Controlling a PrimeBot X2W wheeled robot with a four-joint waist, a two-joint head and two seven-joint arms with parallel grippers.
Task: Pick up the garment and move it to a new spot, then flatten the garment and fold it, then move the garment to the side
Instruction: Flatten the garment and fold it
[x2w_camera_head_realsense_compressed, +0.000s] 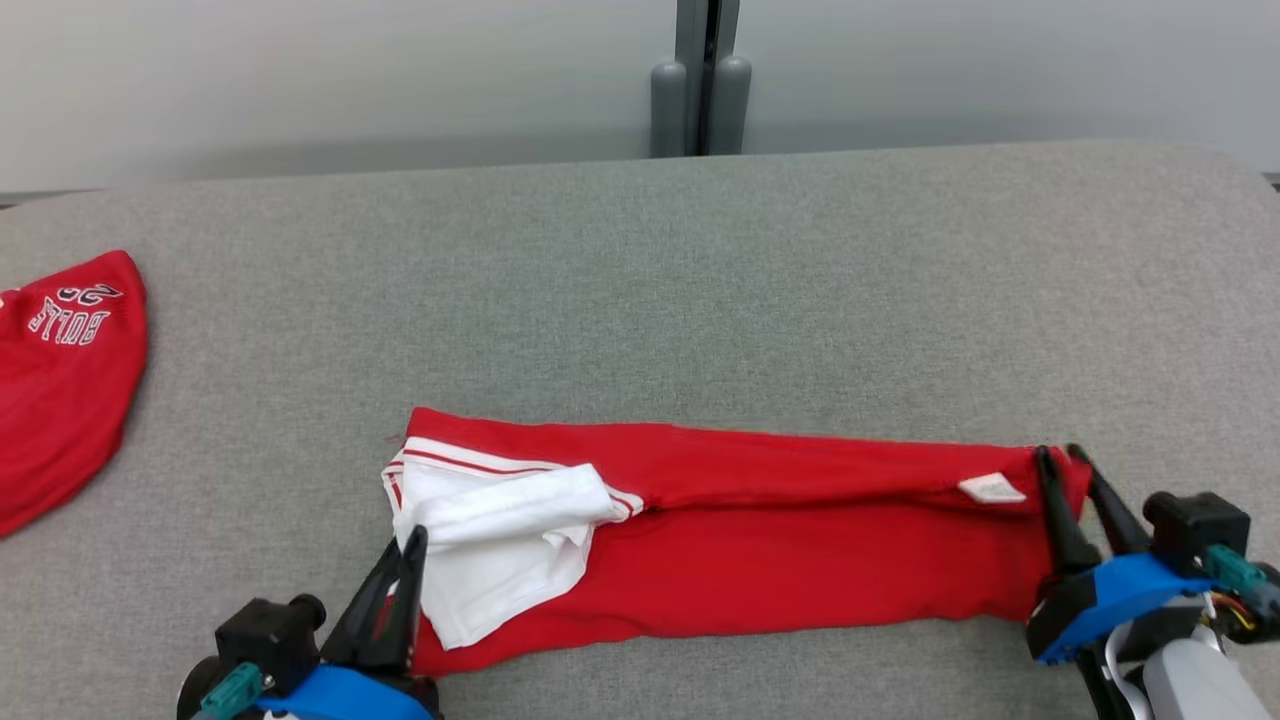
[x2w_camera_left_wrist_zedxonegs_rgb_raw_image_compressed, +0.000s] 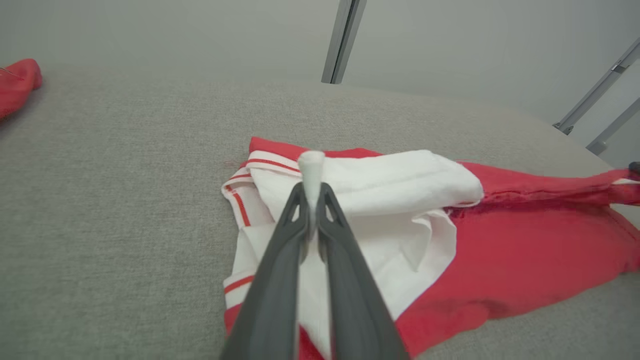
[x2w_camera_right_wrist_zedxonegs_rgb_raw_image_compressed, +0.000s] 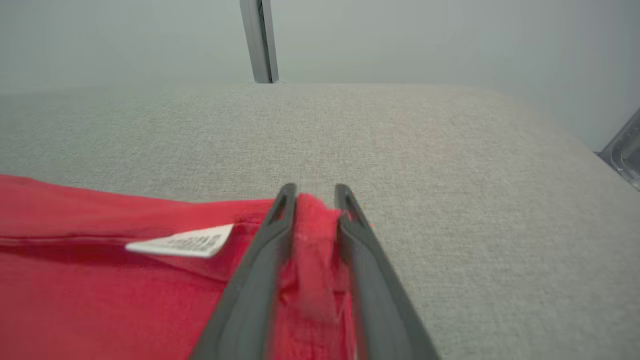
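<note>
The garment (x2w_camera_head_realsense_compressed: 780, 540) is laid out as a long red strip along the near edge of the table (x2w_camera_head_realsense_compressed: 700, 280). White cloth is turned out at its left end, and a tag (x2w_camera_head_realsense_compressed: 990, 488) is seen near its right end. The left claw (x2w_camera_head_realsense_compressed: 414, 540) is pressed together, and a nub of white cloth is seen pinched at its tips. At the other end, the right claw (x2w_camera_head_realsense_compressed: 1060, 455) is seen with its fingers a little apart, and a ridge of red cloth is gripped between them at the corner. So both ends are held, and the strip is spread flat on the table.

A soft, light knit is being handled here. No stiffness can be counted on, and sagging and bunching are to be expected wherever it is unsupported. Creasing is judged likelier than slipping. Corners and hems are judged the best places to be gripped, both ends together, so that the fold can be carried flat. A second red cloth (x2w_camera_head_realsense_compressed: 60, 380) is seen well apart, at the far left.
</note>
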